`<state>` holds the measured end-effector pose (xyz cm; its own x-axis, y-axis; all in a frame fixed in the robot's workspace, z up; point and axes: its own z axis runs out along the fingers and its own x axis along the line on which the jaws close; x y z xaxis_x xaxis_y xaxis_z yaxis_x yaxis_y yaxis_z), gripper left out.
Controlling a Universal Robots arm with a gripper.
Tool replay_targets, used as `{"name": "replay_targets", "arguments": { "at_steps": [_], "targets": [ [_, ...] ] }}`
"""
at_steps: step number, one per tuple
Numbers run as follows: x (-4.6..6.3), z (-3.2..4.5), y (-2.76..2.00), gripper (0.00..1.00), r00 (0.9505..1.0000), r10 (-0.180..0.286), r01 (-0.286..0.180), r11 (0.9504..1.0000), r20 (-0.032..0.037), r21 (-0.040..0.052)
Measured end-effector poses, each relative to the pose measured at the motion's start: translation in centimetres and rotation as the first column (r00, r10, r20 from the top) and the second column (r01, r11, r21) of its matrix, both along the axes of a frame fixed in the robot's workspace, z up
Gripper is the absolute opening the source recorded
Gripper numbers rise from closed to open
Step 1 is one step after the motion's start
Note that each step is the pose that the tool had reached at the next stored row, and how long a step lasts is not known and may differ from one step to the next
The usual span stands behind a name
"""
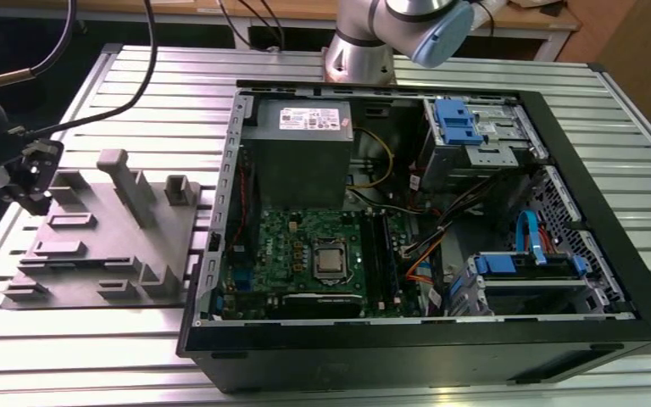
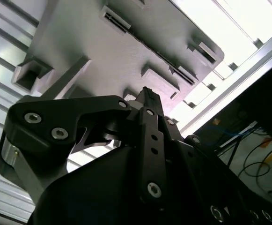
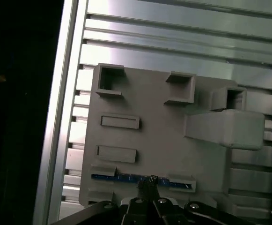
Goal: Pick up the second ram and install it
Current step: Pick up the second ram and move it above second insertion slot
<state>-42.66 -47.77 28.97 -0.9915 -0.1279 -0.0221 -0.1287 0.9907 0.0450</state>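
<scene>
This is a robotics lab or test workshop: an opened desktop computer case (image 1: 439,212) lies on a slotted aluminium table (image 1: 642,127). Just behind the case stands a robot arm's base (image 1: 359,51), beside the case a grey fixture block (image 1: 111,237), with black cables (image 1: 150,51) trailing beyond.

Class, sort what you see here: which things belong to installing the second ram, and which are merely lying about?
Belong to the job:
ram, standing in the grey holder
gripper, just by the ram
slots on the motherboard

Lying about:
power supply
blue drive latches
cables
</scene>
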Motion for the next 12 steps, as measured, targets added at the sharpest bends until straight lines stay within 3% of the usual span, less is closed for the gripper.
{"name": "replay_targets", "arguments": {
  "at_steps": [6, 12],
  "targets": [
    [0.00, -0.08, 0.00, 0.07, 0.9941, 0.108, -0.108, 0.9941, 0.0000, 0.0000],
    [0.00, -0.17, 0.00, 0.07, 0.9764, 0.216, -0.216, 0.9764, 0.0000, 0.0000]
  ]
}}
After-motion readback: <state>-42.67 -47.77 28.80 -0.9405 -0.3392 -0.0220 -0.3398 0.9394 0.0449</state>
